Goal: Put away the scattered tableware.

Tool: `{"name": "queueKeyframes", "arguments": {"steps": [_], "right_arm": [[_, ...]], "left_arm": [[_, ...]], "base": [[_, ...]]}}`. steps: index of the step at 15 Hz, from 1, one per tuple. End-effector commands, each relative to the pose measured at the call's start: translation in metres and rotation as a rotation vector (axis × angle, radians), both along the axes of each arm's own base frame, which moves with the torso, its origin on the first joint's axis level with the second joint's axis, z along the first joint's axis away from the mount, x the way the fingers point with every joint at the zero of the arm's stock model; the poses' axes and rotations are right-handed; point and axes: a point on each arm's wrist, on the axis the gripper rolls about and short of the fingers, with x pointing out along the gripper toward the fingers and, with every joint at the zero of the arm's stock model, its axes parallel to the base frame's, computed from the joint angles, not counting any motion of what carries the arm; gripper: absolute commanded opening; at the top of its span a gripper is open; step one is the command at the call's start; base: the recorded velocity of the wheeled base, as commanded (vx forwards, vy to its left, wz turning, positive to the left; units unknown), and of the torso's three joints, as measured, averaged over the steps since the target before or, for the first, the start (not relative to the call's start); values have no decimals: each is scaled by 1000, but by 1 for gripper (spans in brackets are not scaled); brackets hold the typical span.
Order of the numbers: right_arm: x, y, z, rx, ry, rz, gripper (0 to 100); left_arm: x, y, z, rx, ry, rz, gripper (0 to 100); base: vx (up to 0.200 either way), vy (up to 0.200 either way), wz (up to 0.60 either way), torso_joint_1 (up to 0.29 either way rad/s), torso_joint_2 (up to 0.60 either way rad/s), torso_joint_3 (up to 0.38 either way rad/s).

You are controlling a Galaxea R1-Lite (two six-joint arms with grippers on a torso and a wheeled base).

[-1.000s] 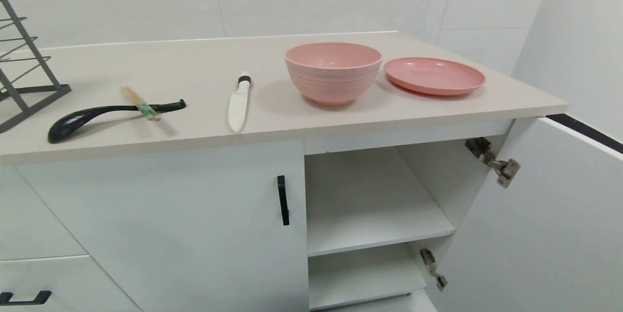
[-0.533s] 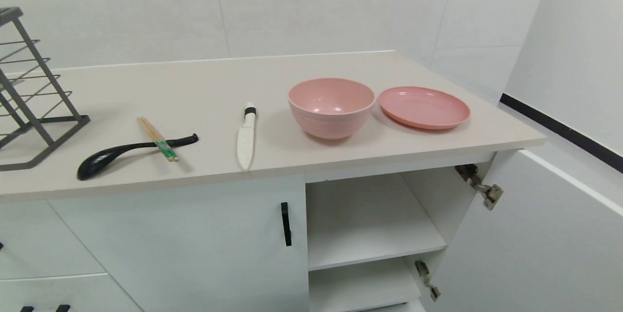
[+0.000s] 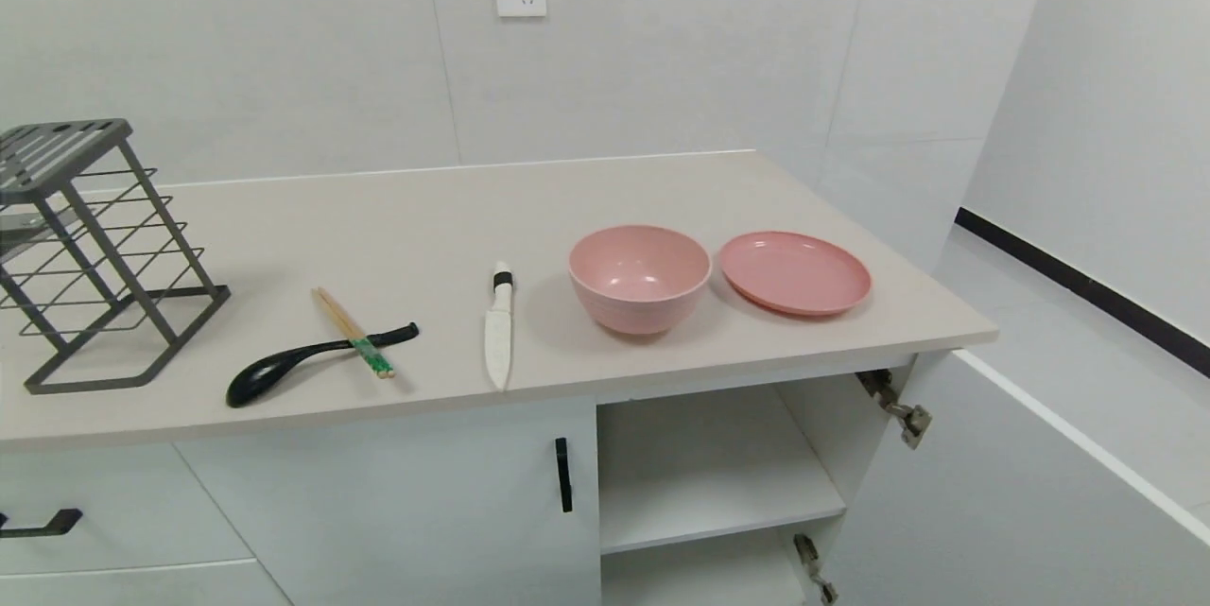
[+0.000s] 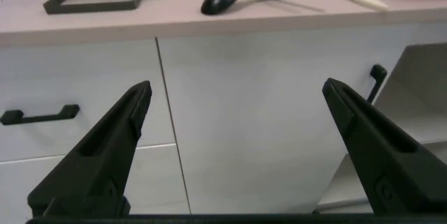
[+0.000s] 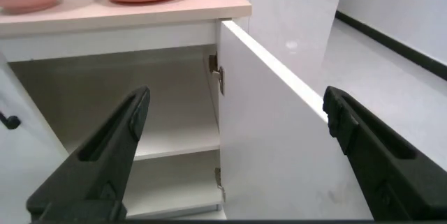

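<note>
The white knife point(image 3: 497, 332) lies with its tip right at the front edge of the worktop point(image 3: 425, 209); an arm moving past could, I think, knock it over the edge. The chopsticks point(image 3: 354, 345) rest across the handle of the black spoon point(image 3: 312, 362), so lifting the spoon first would likely roll them off. The open cupboard door point(image 3: 1021, 493) juts out on the right and could be struck. With the pink bowl point(image 3: 639, 277) as centre, the pink plate point(image 3: 795, 271) sits just beside it at 3 o'clock, the knife at 9, spoon and chopsticks farther out at 9. The left tool point(image 4: 237, 88) hangs spread and empty on the side of the closed door point(image 4: 265, 126), the right tool point(image 5: 237, 95) likewise on the side of the open shelf point(image 5: 174, 140). Both are above worktop level, well apart from all the tableware.
</note>
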Motion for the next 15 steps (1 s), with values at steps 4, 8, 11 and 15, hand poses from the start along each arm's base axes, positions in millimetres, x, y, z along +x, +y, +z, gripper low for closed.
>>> {"name": "queueKeyframes", "arguments": {"steps": [4,8,11,15], "right_arm": [[0,0,0,0,2,0,100],[0,0,0,0,2,0,100],[0,0,0,0,2,0,100],[0,0,0,0,2,0,100]], "left_arm": [[0,0,0,0,1,0,100],[0,0,0,0,1,0,100],[0,0,0,0,1,0,100],[0,0,0,-2,1,0,100]], "base": [[0,0,0,349,-493,-243],[0,0,0,282,-519,-253],[0,0,0,287,-549,-268],[0,0,0,299,-581,-290]]}}
